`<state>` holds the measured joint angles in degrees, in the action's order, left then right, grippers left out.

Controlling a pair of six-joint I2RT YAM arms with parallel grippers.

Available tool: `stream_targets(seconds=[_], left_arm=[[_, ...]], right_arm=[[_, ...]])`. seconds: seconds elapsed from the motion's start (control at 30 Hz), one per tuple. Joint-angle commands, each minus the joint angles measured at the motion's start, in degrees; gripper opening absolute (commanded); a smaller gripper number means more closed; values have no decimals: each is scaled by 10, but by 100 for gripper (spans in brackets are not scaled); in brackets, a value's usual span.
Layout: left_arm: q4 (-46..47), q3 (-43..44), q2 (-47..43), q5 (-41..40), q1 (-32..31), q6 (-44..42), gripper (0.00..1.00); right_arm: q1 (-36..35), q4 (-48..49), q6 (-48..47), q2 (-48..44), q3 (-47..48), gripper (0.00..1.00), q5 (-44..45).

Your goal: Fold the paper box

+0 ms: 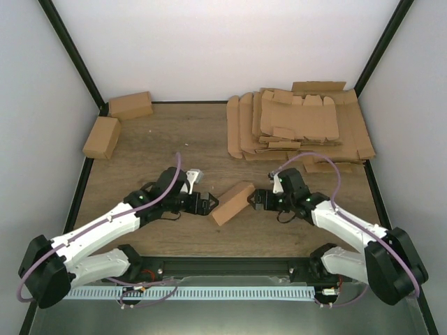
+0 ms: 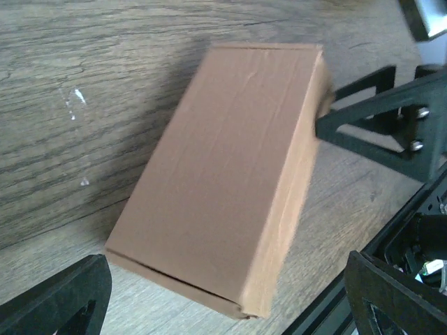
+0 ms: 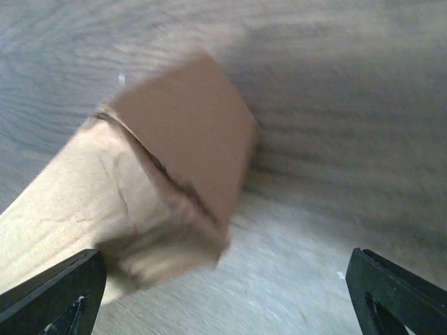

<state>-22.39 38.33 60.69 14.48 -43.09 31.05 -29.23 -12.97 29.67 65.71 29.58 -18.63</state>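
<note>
The paper box (image 1: pixel 232 202) lies folded shut on the wooden table, a small brown brick set at a slant between my two grippers. My left gripper (image 1: pixel 209 204) stands open just left of its near end; in the left wrist view the box (image 2: pixel 230 181) fills the middle, with my left gripper (image 2: pixel 230 307) spread wide of it and not touching. My right gripper (image 1: pixel 255 200) is open at the box's far end. In the right wrist view the box (image 3: pixel 174 174) is blurred, ahead of my right gripper (image 3: pixel 227 300). One right fingertip (image 2: pixel 328 125) sits against the box's far corner.
Two finished brown boxes (image 1: pixel 130 105) (image 1: pixel 102 137) sit at the back left. A messy stack of flat cardboard blanks (image 1: pixel 300 125) covers the back right. Black frame posts and white walls enclose the table (image 1: pixel 174 139).
</note>
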Motion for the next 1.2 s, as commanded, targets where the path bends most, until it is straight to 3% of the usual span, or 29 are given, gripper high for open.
stream_targets(seconds=[0.0, 0.23, 0.33, 0.5, 0.67, 0.83, 1.0, 1.17], left_arm=[[-26, 26, -5, -28, -21, -6, 94], [-24, 38, 13, -41, -53, 5, 95], [-29, 54, 42, -52, -73, 5, 100], [-62, 106, 118, -116, -111, 6, 100], [-88, 142, 170, -171, -123, 25, 100], [-53, 128, 170, -124, -125, 43, 100], [-45, 120, 203, -121, -136, 47, 100], [-91, 129, 206, -184, -135, 58, 100]], right_arm=[[-5, -50, 83, -37, -42, 97, 8], [-4, -87, 144, -138, -61, 90, 57], [-5, -88, 143, -165, -50, 90, 61], [-5, -77, 123, -157, -36, 93, 40], [-5, -60, 105, -128, -39, 89, -9], [-5, -36, 83, -105, -52, 85, -82], [-6, 13, 78, -58, -65, 75, -149], [-13, 108, 116, -21, -77, 56, -184]])
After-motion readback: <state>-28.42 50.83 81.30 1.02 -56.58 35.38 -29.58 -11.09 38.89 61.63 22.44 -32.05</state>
